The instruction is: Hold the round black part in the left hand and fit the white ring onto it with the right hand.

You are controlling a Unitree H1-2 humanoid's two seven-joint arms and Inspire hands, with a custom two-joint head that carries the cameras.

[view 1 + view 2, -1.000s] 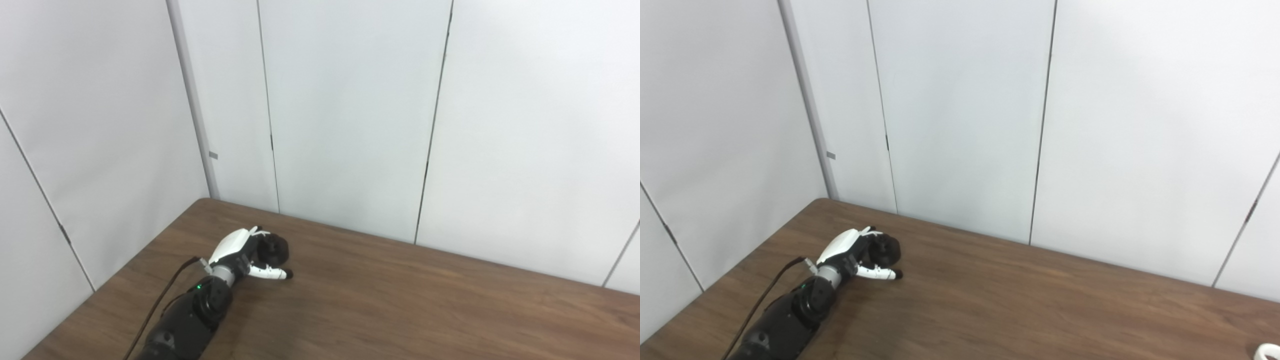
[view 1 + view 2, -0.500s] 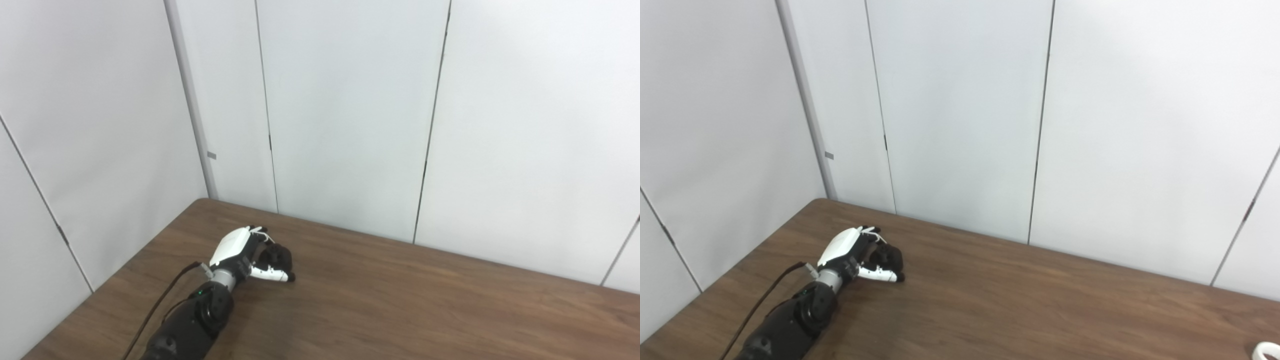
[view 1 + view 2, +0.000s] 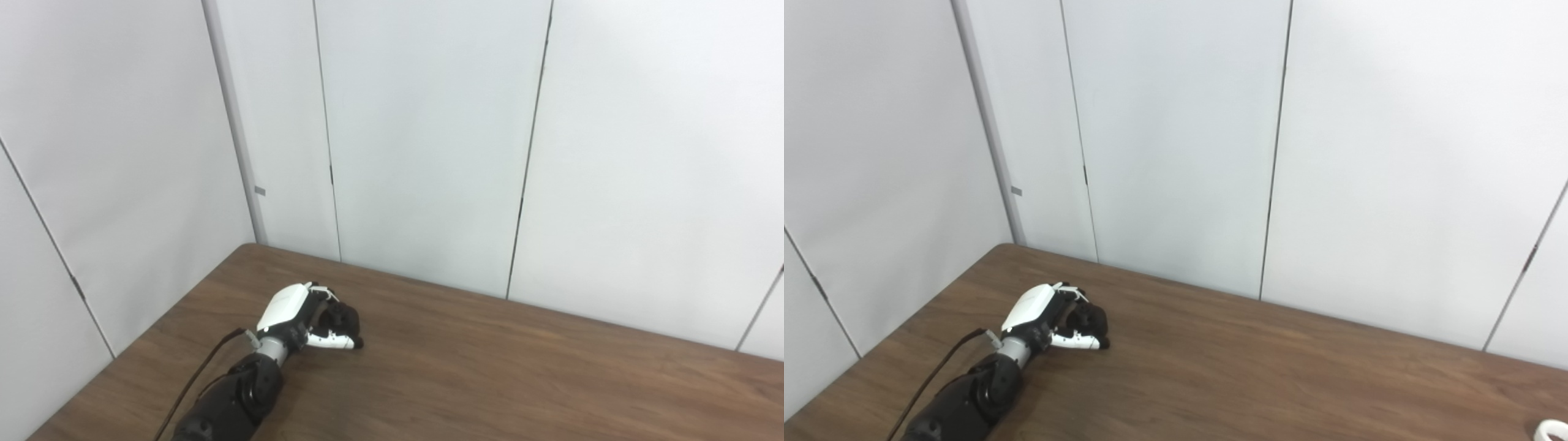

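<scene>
Since a second ago the left hand [image 3: 306,318] has curled tighter over the black part [image 3: 343,320] and sunk lower, its fingers now clamped around it just over the counter [image 3: 490,373] at the far left. Most of that part is in view between the fingers and thumb. Only a sliver of the white ring [image 3: 1551,430] shows, cut off at the near right corner. No right hand is in sight. Brown wood grain covers the counter; pale wall panels [image 3: 429,135] stand behind.
</scene>
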